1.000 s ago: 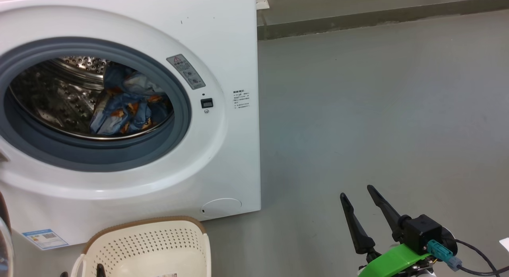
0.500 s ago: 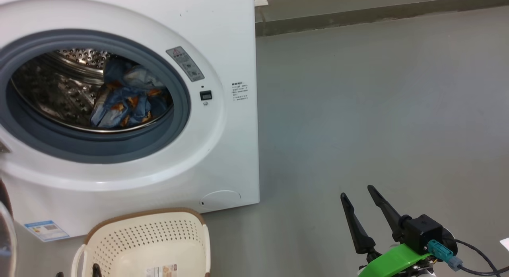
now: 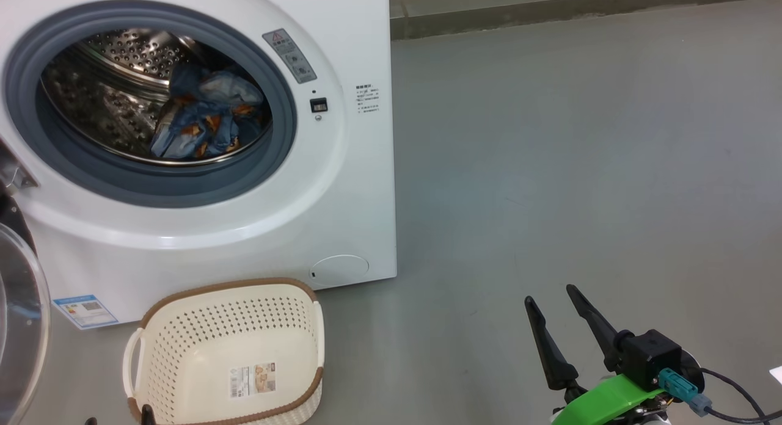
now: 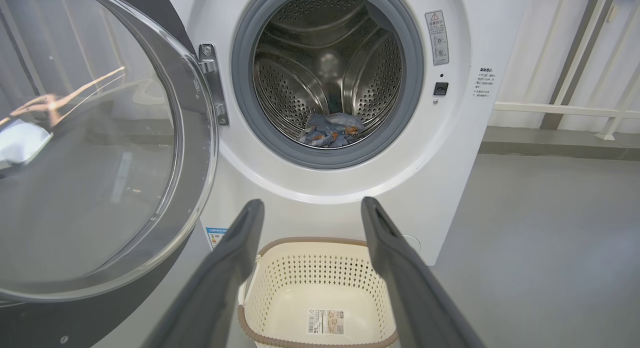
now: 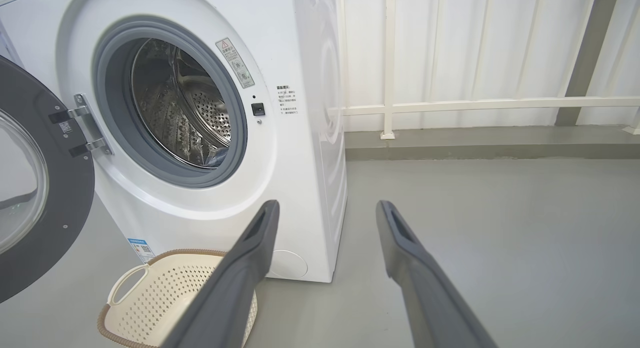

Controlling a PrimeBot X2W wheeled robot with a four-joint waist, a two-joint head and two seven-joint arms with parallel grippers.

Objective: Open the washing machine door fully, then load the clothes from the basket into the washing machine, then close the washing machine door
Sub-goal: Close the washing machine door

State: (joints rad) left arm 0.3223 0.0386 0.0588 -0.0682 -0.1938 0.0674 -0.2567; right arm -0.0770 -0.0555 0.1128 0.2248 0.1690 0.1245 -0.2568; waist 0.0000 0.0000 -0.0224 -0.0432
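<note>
The washing machine (image 3: 342,187) stands at the left with its drum open. The washing machine door (image 4: 100,163) is swung wide to the left on its metal hinge (image 4: 215,83). Blue bear-print clothes (image 3: 201,116) lie inside the steel drum, low at its front (image 4: 327,133). The cream basket (image 3: 201,333) sits on the floor before the machine, with only its paper label (image 3: 252,379) inside. My left gripper (image 4: 311,203) hangs open above the basket, facing the drum. My right gripper (image 3: 550,295) is open over bare floor to the right of the machine, holding nothing.
Open grey floor (image 3: 580,156) spreads to the right of the machine. A low kerb (image 5: 490,150) and a white railing (image 5: 475,105) run along the back. The door's black rim (image 5: 45,198) juts out at the left, beside the basket (image 5: 160,293).
I have backed away: the machine sits higher in the picture and the whole basket with its label shows. My right gripper has stayed open.
</note>
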